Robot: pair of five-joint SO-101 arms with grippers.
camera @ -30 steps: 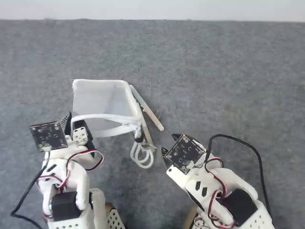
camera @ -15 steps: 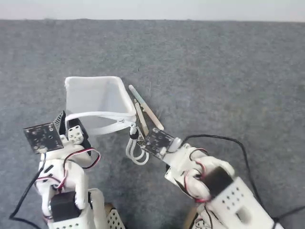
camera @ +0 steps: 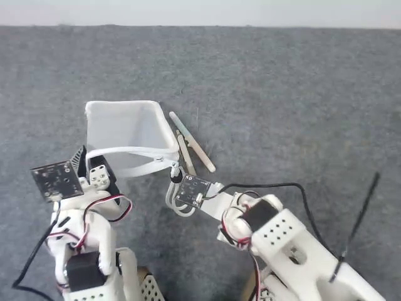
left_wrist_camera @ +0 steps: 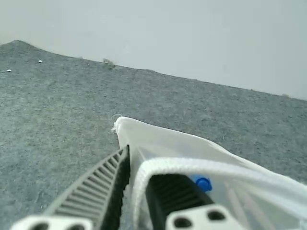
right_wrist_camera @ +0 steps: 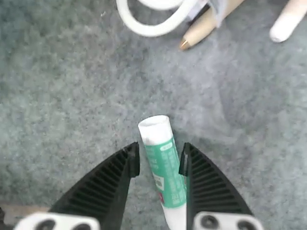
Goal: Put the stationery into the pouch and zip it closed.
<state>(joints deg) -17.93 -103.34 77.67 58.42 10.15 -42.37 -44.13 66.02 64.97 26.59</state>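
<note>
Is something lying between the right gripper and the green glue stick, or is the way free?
Nothing visible stands between them. The green glue stick lies on the grey surface, directly between the open jaws of the right gripper.

High: overhead, looking down. Left wrist: close, level along pouch (left_wrist_camera: 201, 153), shared with high (camera: 125, 128). Right wrist: close, downward on the green glue stick, scissors loops (right_wrist_camera: 146, 31) at the top edge likewise shared (camera: 170, 200).
</note>
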